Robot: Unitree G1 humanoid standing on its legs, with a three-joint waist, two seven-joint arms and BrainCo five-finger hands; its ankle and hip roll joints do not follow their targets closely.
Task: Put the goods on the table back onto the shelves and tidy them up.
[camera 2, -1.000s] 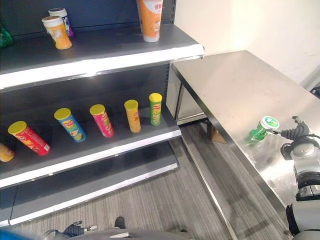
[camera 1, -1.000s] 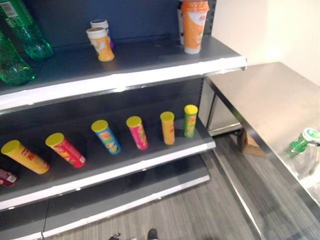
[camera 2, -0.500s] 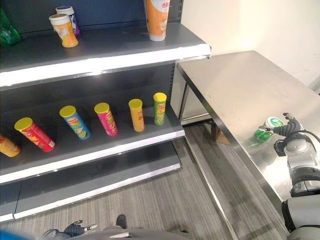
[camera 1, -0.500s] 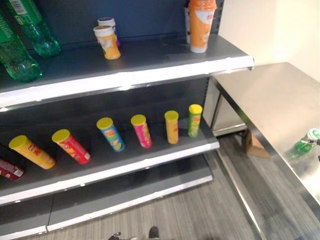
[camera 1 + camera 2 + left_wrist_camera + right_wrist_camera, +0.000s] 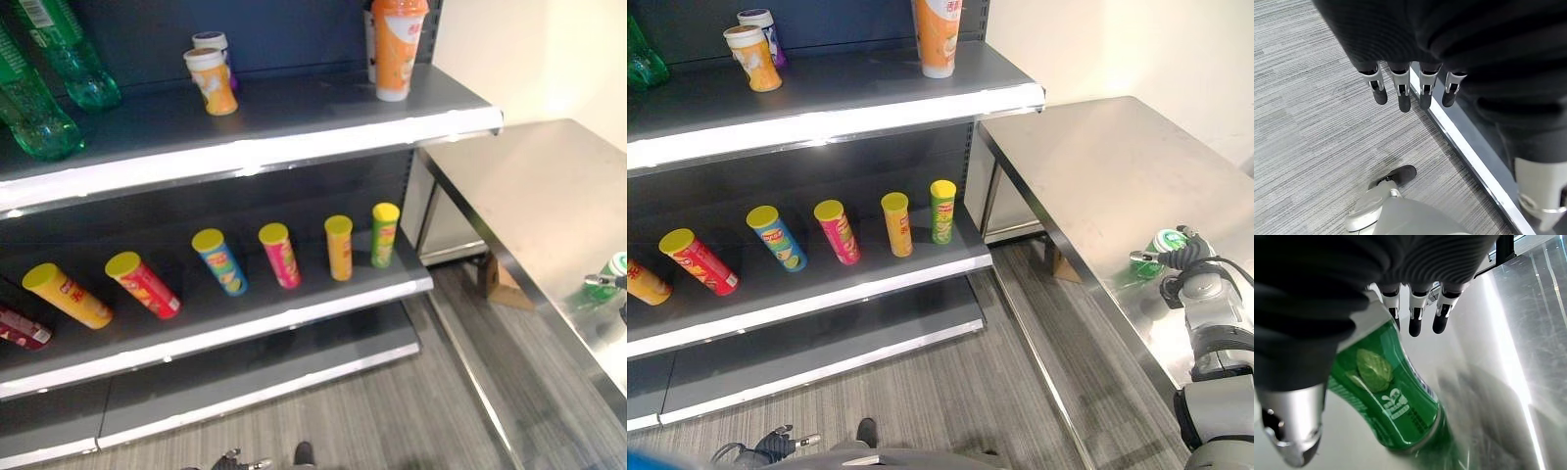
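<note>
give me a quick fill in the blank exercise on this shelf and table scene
1. The green container with the white lid stands on the steel ____.
2. The right hand is at the green container; the left hand hangs over the ____.
3. The tall orange cup stands on the ____ shelf.

Missing words: table; floor; top

Some print on the cans [image 5: 838, 230] and bottle [image 5: 1388, 396] is legible.

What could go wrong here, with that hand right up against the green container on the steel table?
The right hand has straight fingers beside the green container, not curled round it, so it might knock it over or slide it on the smooth steel table. The container also stands near the table's front edge, so a push that way could send it to the floor.
</note>
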